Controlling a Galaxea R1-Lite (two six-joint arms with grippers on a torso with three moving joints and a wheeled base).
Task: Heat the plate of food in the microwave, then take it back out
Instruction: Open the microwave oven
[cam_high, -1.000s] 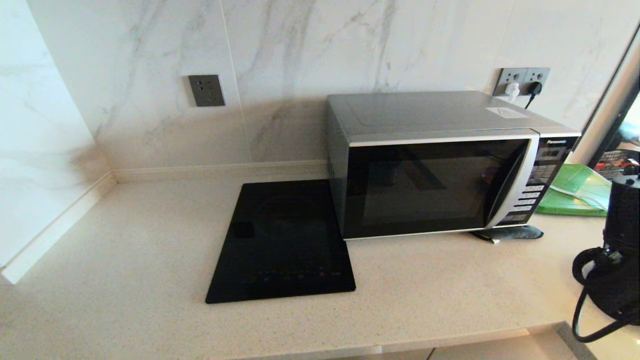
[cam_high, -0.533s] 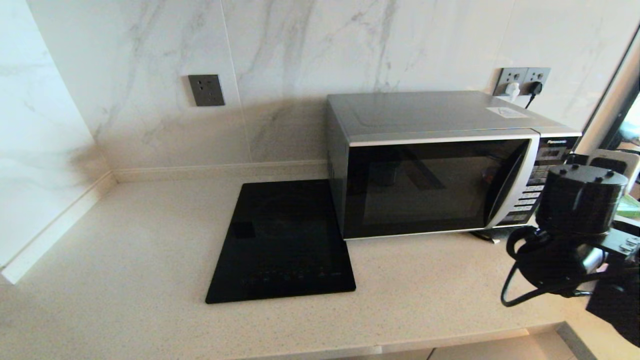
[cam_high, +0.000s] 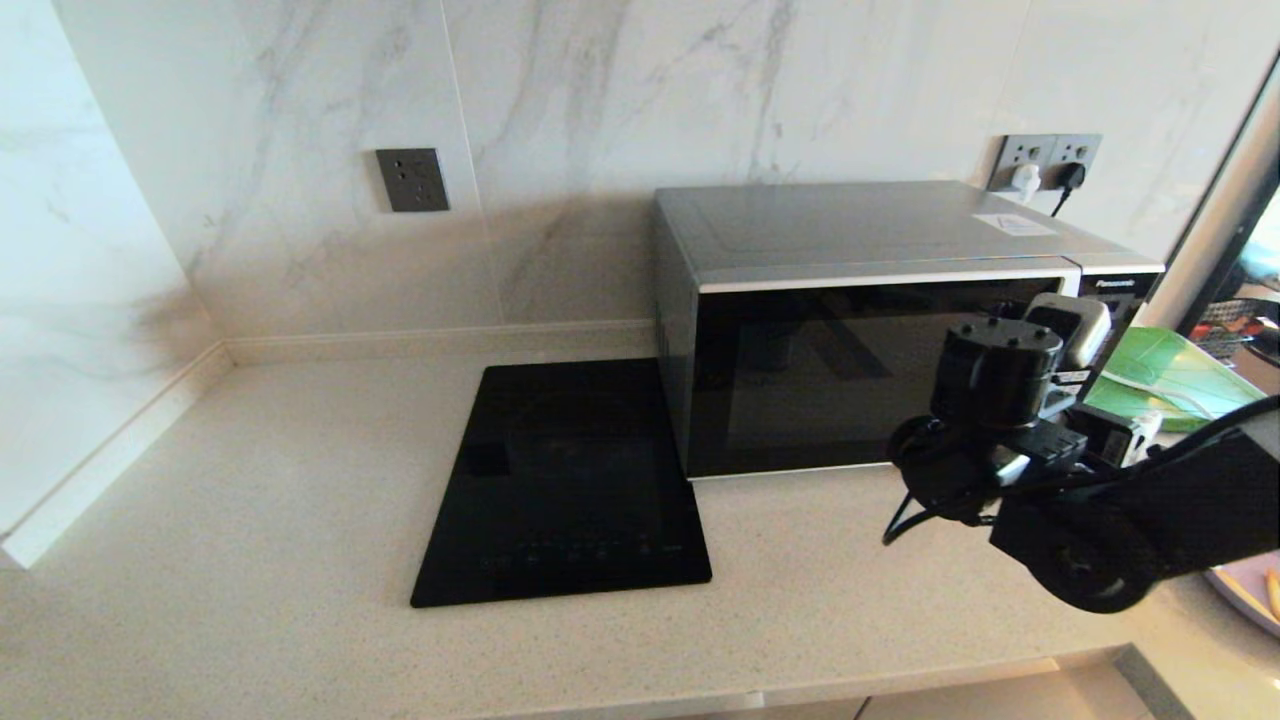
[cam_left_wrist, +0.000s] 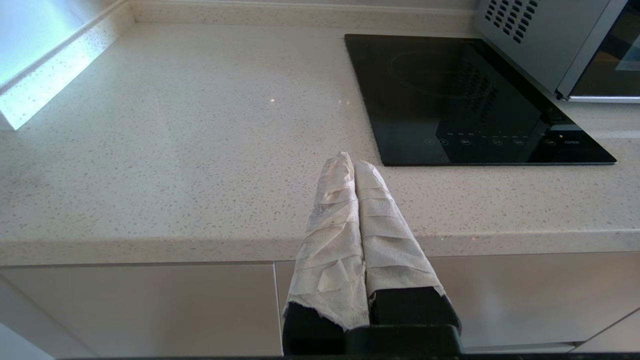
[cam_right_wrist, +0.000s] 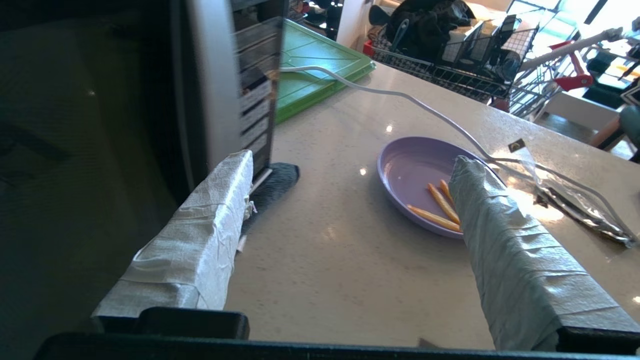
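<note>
The silver-grey microwave (cam_high: 860, 330) stands on the counter with its dark glass door shut. My right arm (cam_high: 1000, 400) hangs in front of its handle and button panel. In the right wrist view my right gripper (cam_right_wrist: 352, 160) is open and empty, low over the counter. One taped finger (cam_right_wrist: 210, 225) lies beside the button panel (cam_right_wrist: 255, 100); the other (cam_right_wrist: 500, 240) overlaps the lilac plate (cam_right_wrist: 415, 172) with its fries (cam_right_wrist: 442, 202). The plate's edge (cam_high: 1250, 595) shows at the head view's right border. My left gripper (cam_left_wrist: 350, 162) is shut and empty, parked in front of the counter.
A black glass cooktop (cam_high: 565, 485) lies left of the microwave. A green tray (cam_high: 1170, 375) sits right of it, crossed by a white cable (cam_right_wrist: 400, 95). A dark pad (cam_right_wrist: 277, 180) sticks out under the microwave's corner. A clear packet (cam_right_wrist: 575, 205) lies beside the plate.
My right arm has swung from the head view's right edge leftward, to in front of the microwave's handle side. The green tray shows again. The left gripper's earlier state is not shown.
</note>
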